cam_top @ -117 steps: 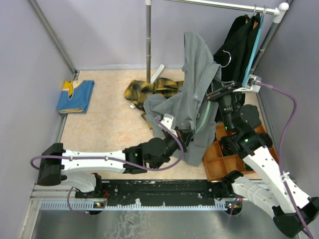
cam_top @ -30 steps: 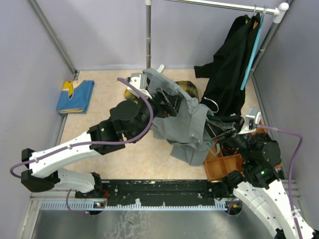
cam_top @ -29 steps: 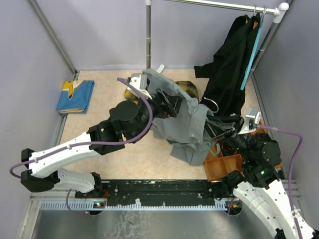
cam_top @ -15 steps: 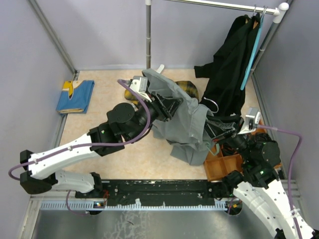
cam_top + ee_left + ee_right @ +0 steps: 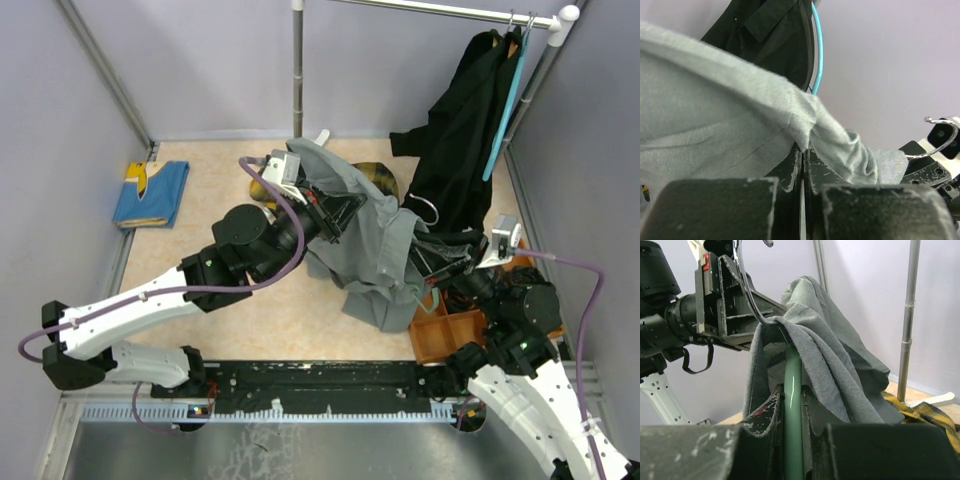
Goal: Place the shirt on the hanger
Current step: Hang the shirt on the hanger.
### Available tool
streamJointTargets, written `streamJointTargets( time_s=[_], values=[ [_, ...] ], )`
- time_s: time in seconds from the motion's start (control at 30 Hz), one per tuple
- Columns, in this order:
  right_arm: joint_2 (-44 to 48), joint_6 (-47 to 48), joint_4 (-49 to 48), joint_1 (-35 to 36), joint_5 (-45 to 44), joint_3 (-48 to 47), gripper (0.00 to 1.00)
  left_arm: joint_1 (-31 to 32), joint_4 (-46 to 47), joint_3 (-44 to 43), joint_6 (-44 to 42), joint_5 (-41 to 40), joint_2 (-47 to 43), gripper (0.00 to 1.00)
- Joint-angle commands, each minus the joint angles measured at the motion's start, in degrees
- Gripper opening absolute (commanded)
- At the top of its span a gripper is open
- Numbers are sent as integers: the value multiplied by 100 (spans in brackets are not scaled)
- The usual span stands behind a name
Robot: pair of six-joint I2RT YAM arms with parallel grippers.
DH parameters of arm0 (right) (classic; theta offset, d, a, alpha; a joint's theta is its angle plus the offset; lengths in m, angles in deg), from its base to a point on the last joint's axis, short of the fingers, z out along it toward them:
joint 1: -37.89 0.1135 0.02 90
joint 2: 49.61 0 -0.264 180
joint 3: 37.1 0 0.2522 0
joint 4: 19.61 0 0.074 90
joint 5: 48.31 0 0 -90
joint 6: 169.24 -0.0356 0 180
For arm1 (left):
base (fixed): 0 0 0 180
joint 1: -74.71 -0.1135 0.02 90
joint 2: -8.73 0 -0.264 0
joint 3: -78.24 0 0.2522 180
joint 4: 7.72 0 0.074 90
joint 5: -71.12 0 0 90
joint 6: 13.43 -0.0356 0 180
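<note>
The grey shirt (image 5: 375,245) hangs draped over the hanger between my two arms. My left gripper (image 5: 332,212) is shut on a fold of the shirt's edge (image 5: 803,131) and holds it up, left of the hanger. My right gripper (image 5: 442,262) is shut on the hanger's pale green bar (image 5: 792,405), which rises between its jaws under the cloth (image 5: 830,355). The thin metal hook (image 5: 425,208) sticks out above the shirt; it also shows in the right wrist view (image 5: 746,295) and the left wrist view (image 5: 941,144). Most of the rest of the hanger is hidden by the shirt.
A black garment (image 5: 465,120) hangs beside a plain teal hanger (image 5: 510,90) from the rail at the back right. A vertical pole (image 5: 297,70) stands behind. A yellow plaid cloth (image 5: 378,177) lies behind the shirt, a blue cloth (image 5: 150,192) far left, an orange bin (image 5: 450,328) front right.
Since 3.9 s ago my left arm swung up and back with the shirt and the hanger came down and nearer. In the last second the left gripper turned slightly.
</note>
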Motion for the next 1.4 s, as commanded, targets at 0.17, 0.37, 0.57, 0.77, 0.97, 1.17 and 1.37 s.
streamJointTargets(
  time_s=[0.17,0.37,0.57,0.77,0.97,1.17,1.37],
  values=[
    [-158,46,-401,-29,-141,-59,0,-3,-707,-1223,-416,970,690,0],
    [-196,74,-482,-31,-321,-53,0,5,-1168,-1696,-379,1522,1065,0],
    [-259,215,-388,-31,-782,-55,0,144,-1256,-1722,-363,1809,1086,0],
    [-282,354,-314,-29,-1266,-18,0,351,-1339,-1866,-441,2107,1185,0],
    [-317,471,-271,-29,-1503,10,0,546,-1412,-2084,-518,2234,1348,0],
    [-349,318,-599,-26,-1498,20,0,570,-1587,-2129,-397,2391,1584,0],
    [-345,-134,-1242,-28,-1529,101,0,566,-2064,-2173,-363,1956,1733,13]
  ],
)
